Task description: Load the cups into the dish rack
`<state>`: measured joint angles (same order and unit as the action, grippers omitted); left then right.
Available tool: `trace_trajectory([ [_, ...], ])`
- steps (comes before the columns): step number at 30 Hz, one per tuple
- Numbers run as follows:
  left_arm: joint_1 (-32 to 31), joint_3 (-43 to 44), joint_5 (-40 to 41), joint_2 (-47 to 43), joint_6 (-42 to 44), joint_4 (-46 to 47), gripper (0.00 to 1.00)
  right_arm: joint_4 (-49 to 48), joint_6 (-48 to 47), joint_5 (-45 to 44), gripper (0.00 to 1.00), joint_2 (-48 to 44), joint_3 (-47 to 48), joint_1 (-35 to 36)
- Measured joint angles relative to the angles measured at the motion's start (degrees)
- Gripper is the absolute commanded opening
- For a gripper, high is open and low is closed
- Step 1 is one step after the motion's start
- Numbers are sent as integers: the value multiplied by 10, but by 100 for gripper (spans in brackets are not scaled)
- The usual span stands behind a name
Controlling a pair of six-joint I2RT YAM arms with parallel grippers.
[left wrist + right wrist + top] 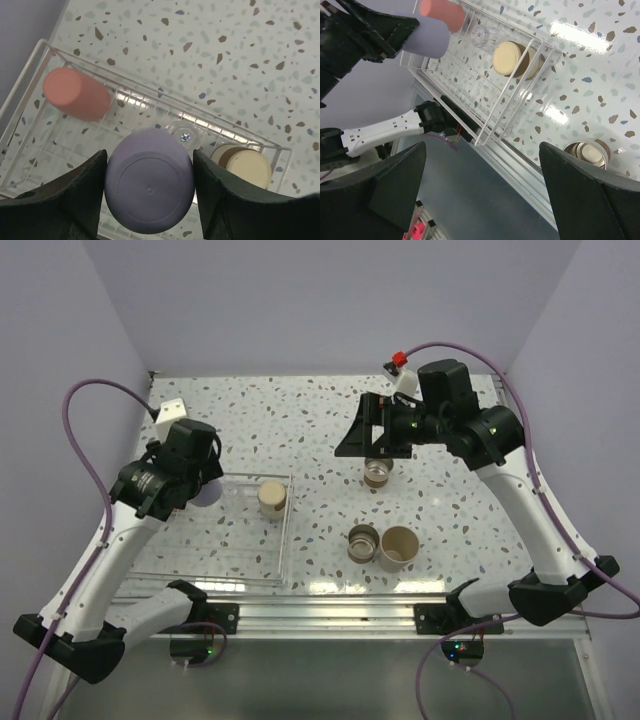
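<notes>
My left gripper (150, 167) is shut on a lavender cup (149, 181), base toward the camera, held over the dish rack (150, 100). Inside the rack sit a coral red cup (76, 93), a clear cup (185, 134) and a cream cup with a brown band (242, 164). From above, the lavender cup (208, 492) hangs over the middle of the rack (285, 540), near its back side. My right gripper (372, 440) is open and empty, high above the table, with a metallic cup (377, 473) below. A second metallic cup (363, 542) and a beige cup (397, 547) stand side by side near the front edge.
The rack lies on the speckled table at front left, its right wall near the pair of cups. A metal rail (330, 612) runs along the near edge. Purple walls enclose the back and both sides. The right wrist view shows the rack (485, 85) and one metallic cup (585, 152).
</notes>
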<state>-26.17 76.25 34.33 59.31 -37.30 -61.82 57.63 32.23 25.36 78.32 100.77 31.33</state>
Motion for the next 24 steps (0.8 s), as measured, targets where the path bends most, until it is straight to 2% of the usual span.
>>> trace_trajectory([
  [5, 19, -63, 20, 1, -17, -8, 0, 8, -4, 0, 98, 0, 0, 0],
  [10, 91, -128, -1, 2, -14, 15, 0, 12, -6, 1, 98, 0, -1, 0],
  [19, 164, -201, -61, 3, 27, 122, 0, 16, -8, 2, 98, 0, -12, 1],
  [24, 169, -233, -81, 2, 40, 176, 10, 20, -14, 1, 98, 1, -12, 1],
])
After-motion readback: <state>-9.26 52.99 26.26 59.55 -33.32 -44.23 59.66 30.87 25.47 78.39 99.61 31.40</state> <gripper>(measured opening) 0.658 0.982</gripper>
